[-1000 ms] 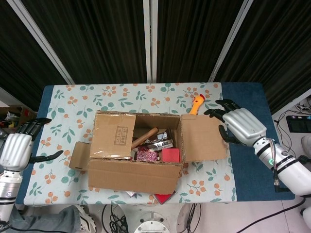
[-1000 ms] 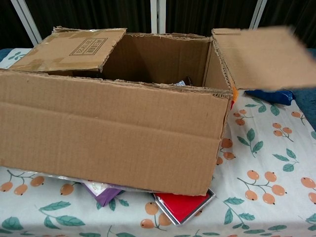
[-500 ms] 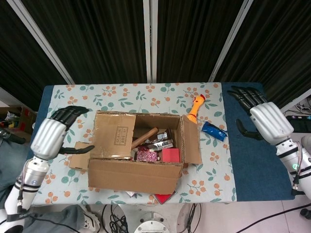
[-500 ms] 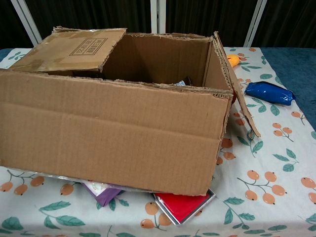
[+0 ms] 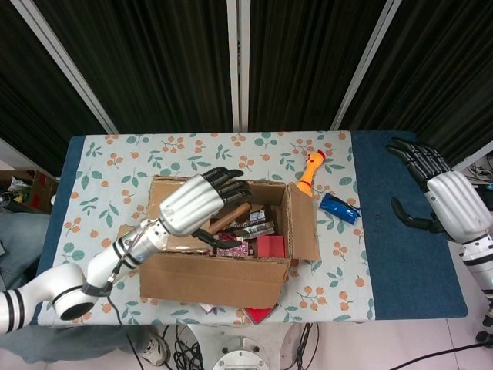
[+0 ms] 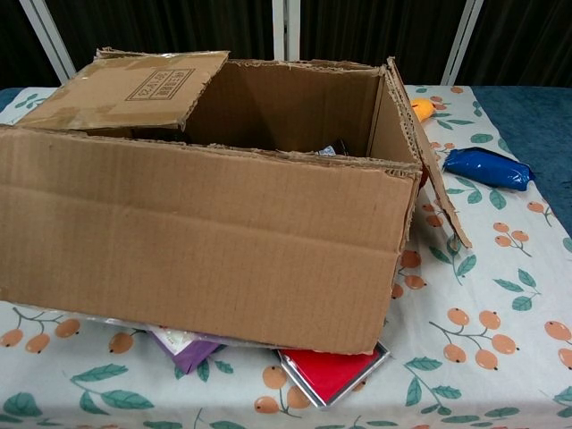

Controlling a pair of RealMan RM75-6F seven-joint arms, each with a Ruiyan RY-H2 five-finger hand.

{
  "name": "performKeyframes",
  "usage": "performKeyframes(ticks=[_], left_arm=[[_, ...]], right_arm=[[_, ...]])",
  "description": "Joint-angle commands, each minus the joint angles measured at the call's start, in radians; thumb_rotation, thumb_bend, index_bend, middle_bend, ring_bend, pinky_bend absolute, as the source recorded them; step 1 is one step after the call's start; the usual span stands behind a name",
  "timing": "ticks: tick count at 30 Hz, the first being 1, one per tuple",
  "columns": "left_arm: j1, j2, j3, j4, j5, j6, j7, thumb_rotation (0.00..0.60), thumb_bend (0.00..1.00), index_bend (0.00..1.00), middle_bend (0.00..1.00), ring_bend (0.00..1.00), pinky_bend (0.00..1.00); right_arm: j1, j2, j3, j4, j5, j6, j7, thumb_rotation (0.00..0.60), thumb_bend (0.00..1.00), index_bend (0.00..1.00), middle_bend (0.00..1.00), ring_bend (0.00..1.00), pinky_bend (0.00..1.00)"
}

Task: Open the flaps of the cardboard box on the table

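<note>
The cardboard box (image 5: pixel 216 266) stands mid-table with its top partly uncovered. Its left flap (image 6: pixel 125 89) lies folded inward over the left part of the opening. The right flap (image 5: pixel 303 223) hangs outward and down along the right wall; the chest view shows this right flap (image 6: pixel 433 170) too. In the head view my left hand (image 5: pixel 202 202) hovers over the left flap with fingers spread, holding nothing; the chest view does not show it. My right hand (image 5: pixel 454 202) is open off the table's right side, over the blue cloth edge.
An orange toy (image 5: pixel 310 167) and a blue packet (image 5: pixel 340 208) lie right of the box. A wooden stick (image 5: pixel 231 217), a red block (image 5: pixel 270 246) and wrapped items sit inside. A red flat item (image 6: pixel 331 368) and a purple one (image 6: pixel 183 347) poke out under the box front.
My left hand swung from the table's left side to above the box's left flap. My right hand let the right flap drop outward and withdrew to the right.
</note>
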Motion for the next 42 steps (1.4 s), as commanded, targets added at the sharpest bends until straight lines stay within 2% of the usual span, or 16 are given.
performKeyframes(ticks=[1,10,21,32,36,42], left_arm=[[-0.063,-0.043,0.031,0.073,-0.005,-0.08,-0.051,0.118,0.0,0.3,0.27,0.11,0.21],[-0.103,-0.094,0.12,0.205,0.05,-0.102,-0.052,0.108,0.0,0.33,0.29,0.1,0.21],[-0.118,-0.073,0.202,0.241,0.054,-0.147,-0.05,0.106,0.0,0.38,0.32,0.1,0.2],[-0.131,-0.018,0.238,0.234,0.064,-0.163,0.011,0.104,0.0,0.41,0.37,0.1,0.2],[-0.131,0.006,0.257,0.237,0.091,-0.157,0.073,0.104,0.0,0.47,0.4,0.1,0.2],[-0.12,0.054,0.261,0.203,0.068,-0.152,0.11,0.09,0.0,0.51,0.42,0.1,0.2]], right_arm=[[-0.014,0.01,-0.003,0.003,-0.02,0.016,0.014,0.6,0.42,0.0,0.0,0.0,0.0],[-0.027,-0.002,-0.003,0.021,-0.039,0.028,0.038,0.6,0.44,0.0,0.0,0.0,0.0],[-0.005,-0.03,-0.002,0.048,-0.025,-0.03,0.054,0.6,0.48,0.0,0.0,0.0,0.0],[-0.005,-0.047,-0.001,0.063,-0.026,-0.034,0.064,0.6,0.48,0.0,0.0,0.0,0.0],[-0.006,-0.056,-0.004,0.073,-0.034,-0.036,0.076,0.6,0.48,0.0,0.0,0.0,0.0],[-0.008,-0.066,-0.006,0.082,-0.038,-0.032,0.08,0.6,0.48,0.0,0.0,0.0,0.0]])
